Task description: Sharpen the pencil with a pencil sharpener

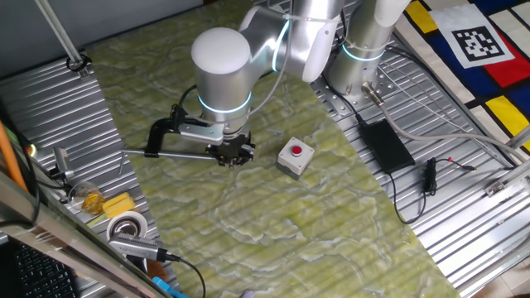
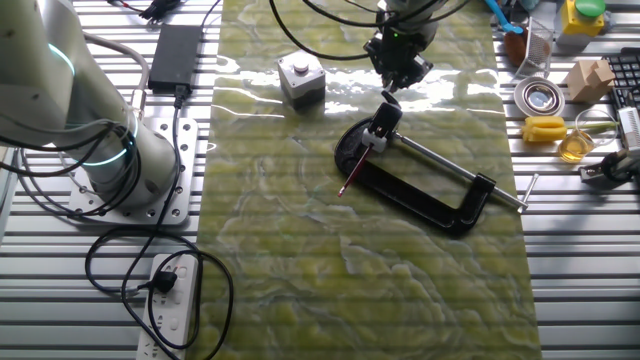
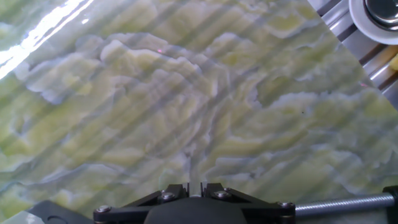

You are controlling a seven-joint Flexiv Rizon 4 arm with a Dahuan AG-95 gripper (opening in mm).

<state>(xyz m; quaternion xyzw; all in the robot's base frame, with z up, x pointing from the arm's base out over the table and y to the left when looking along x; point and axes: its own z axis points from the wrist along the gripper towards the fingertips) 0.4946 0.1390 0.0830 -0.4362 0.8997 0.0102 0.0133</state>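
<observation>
The pencil [image 2: 353, 172], a thin dark red stick, is held at one end in the white pad of the black G-clamp [image 2: 440, 205] and points out over the mat. My gripper [image 2: 397, 82] hovers just beyond the clamp's pad end, its jaws close together and empty. In the one fixed view the gripper [image 1: 234, 154] hides the pencil, beside the clamp [image 1: 162, 132]. In the hand view the finger bases [image 3: 175, 188] and the clamp's silver screw rod [image 3: 339, 204] show.
A grey box with a red button [image 2: 300, 78] stands on the mat left of the gripper. A black power brick [image 2: 175, 50] lies by the arm's base. A tape roll [image 2: 538, 97], yellow pieces [image 2: 545, 128] and tools lie on the rack.
</observation>
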